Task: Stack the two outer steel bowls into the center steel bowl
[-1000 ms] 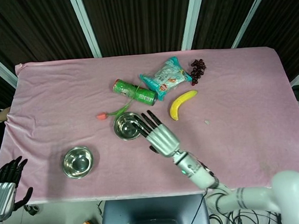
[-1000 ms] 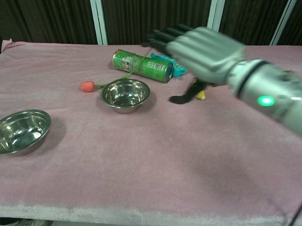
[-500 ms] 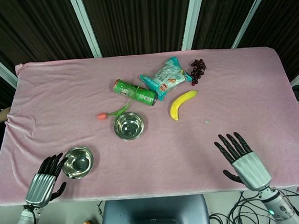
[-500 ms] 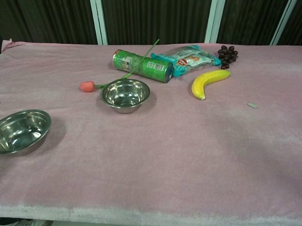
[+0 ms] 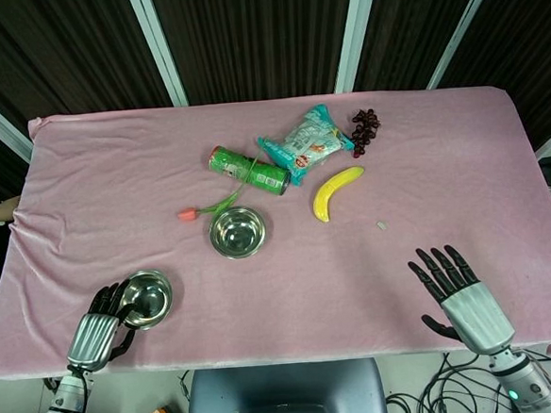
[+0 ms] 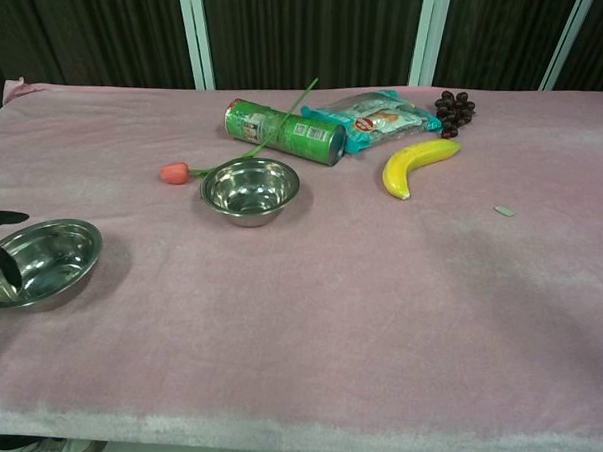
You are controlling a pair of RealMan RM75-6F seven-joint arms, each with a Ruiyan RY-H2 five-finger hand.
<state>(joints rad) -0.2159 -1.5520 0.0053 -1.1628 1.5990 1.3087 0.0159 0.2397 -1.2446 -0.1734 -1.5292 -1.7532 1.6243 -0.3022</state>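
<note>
Left hand (image 5: 102,324) is sitting at the near-left edge of the pink table (image 5: 444,185), fingers reaching onto the left rim of the outer steel bowl (image 5: 146,298); in the chest view dark fingertips (image 6: 0,258) are showing at that bowl's (image 6: 38,263) rim, one over the lip, so it is looking like a rim pinch being set up, but whether the bowl is actually clamped cannot be told. Bowl is sitting flat on the cloth, not lifted. Center steel bowl (image 5: 238,232) is standing upright, well apart up and to the right, touching or just beside the tulip (image 5: 190,213) stem. It appears to be holding one bowl nested inside, though hard to confirm. Right hand (image 5: 457,293) is hovering at the near-right edge, fingers spread, holding nothing, parked out of the way. Green can (image 5: 247,171), snack bag (image 5: 306,142), grapes (image 5: 364,130) and banana (image 5: 335,192) are lying behind the center bowl, clear of the carry path. Next move probably needs a firm rim grip before lifting.
</note>
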